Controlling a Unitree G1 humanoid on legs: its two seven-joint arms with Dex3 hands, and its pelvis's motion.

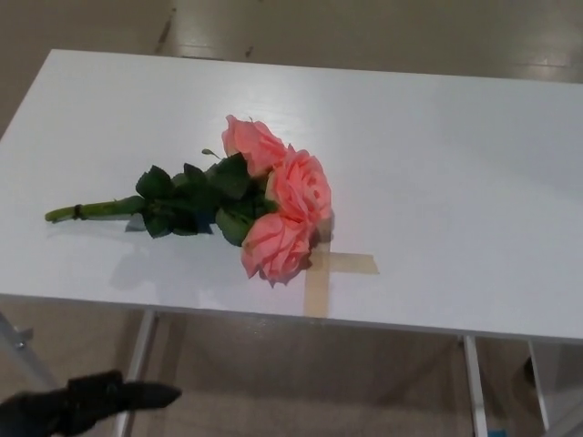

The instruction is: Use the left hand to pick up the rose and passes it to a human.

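- head view looks down on a white rectangular surface (437,164) where a small bunch of pink fabric-like roses with dark green leaves and a thin green stem (239,205) lies on its side, blooms toward the middle, stem end pointing to the left edge.
- a cross of tan tape (328,269) sits just beside the lowest bloom, near the front edge.
- the black left hand (86,402) shows low at the bottom left, below the front edge, holding nothing; i cannot tell how far apart its fingers are. the right hand is out of view.
- the bunch looks light, with soft blooms that would crush; the bare stem (91,211) seems the firmest place to hold.
- open room lies all around it.
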